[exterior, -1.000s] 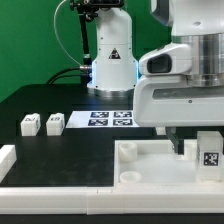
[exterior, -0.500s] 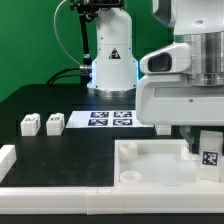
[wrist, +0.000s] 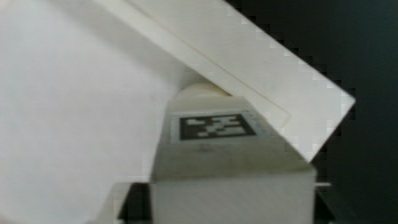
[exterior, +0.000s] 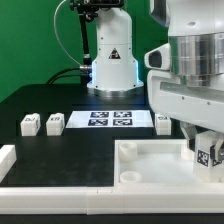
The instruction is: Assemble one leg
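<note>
While the arm hangs low over the exterior view's right side, the fingers (exterior: pixel 207 150) are closed on the leg (exterior: pixel 210 155), which shows its black-and-white tag toward the camera and is in the near right corner of the tray (exterior: pixel 150 165). In the wrist view the same leg (wrist: pixel 217 150) fills the middle of the picture, tag facing up at the lens, pressed close against the tray's white wall (wrist: pixel 107 90); whether it already touches the tray floor or a socket I cannot tell.

The step in hand looks like seating this leg at the tray's right corner. To do it well, I would keep the leg upright and square to the tray wall, lower slowly, and let the fingers stay firm until the leg meets resistance, since a tilted block is likely to jam against the rim. If the joint needs a twist, turn about the leg's own axis without dragging the tray sideways.

Three more legs wait on the black tabletop (exterior: pixel 60 150): two (exterior: pixel 30 124) (exterior: pixel 55 123) lie side by side at the exterior view's left, and another (exterior: pixel 162 123) stands beside the marker board (exterior: pixel 110 120).
</note>
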`<state>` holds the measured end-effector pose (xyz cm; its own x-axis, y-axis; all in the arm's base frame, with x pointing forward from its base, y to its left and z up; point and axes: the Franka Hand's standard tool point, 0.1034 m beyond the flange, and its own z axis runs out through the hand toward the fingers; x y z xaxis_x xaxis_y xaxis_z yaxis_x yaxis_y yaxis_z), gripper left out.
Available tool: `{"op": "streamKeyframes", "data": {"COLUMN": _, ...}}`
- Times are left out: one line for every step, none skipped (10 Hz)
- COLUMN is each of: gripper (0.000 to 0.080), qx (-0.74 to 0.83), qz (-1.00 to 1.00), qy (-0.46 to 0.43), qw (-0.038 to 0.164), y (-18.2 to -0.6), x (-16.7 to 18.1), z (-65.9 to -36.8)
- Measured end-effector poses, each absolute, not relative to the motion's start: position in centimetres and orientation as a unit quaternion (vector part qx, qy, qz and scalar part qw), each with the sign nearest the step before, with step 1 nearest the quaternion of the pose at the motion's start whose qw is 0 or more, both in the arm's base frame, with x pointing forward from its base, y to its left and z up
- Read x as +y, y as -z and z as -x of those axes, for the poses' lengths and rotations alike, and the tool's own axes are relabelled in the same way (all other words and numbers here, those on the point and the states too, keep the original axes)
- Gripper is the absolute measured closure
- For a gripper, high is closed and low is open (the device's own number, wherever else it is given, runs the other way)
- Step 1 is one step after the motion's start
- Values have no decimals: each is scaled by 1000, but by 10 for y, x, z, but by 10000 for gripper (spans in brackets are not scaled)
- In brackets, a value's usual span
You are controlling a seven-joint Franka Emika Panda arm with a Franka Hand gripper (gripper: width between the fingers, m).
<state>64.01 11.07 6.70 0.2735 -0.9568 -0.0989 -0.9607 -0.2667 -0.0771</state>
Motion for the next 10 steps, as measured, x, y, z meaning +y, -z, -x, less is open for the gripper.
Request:
{"op": "streamKeyframes", "data": {"gripper": 506, "qx": 659, "qz": 749, "qy": -26, "qw": 65, "y": -66, "x": 111, "z": -639}}
{"op": "streamKeyframes", "data": {"gripper": 506, "qx": 717, "qz": 693, "qy": -30, "qw": 68, "y": -67, "x": 113, "z": -639}}
{"op": "streamKeyframes", "data": {"gripper": 506, "qx": 757, "qz": 649, "qy": -31, "qw": 67, "y": -67, "x": 112, "z": -638}}
{"op": "streamKeyframes", "data": {"gripper": 506, "qx": 769, "qz": 635, "qy": -29, "qw": 64, "y": -67, "x": 113, "z": -638}}
{"op": "streamKeyframes", "data": {"gripper": 429, "qx": 762, "qz": 643, "qy": -29, "qw": 65, "y": -66, "x": 113, "z": -637}}
{"op": "streamKeyframes", "data": {"gripper": 429, "qx": 727, "qz": 683, "qy": -25, "qw": 64, "y": -65, "x": 113, "z": -637}}
{"op": "streamKeyframes", "data": {"gripper": 293, "qx": 670, "qz": 740, "qy": -20, "qw": 60, "y": -65, "x": 114, "z": -636}}
{"op": "streamKeyframes", "data": {"gripper": 176, "qx": 603, "qz": 796, "qy": -18, "qw": 57, "y": -66, "x": 118, "z": -635}}
{"op": "streamKeyframes", "data": {"gripper": 176, "qx": 540, "qz": 840, "qy": -10, "qw": 55, "y": -66, "x": 122, "z": -635}}
{"op": "streamKeyframes", "data": {"gripper": 158, "qx": 520, "qz": 852, "qy": -9, "qw": 54, "y": -66, "x": 120, "z": -635}}
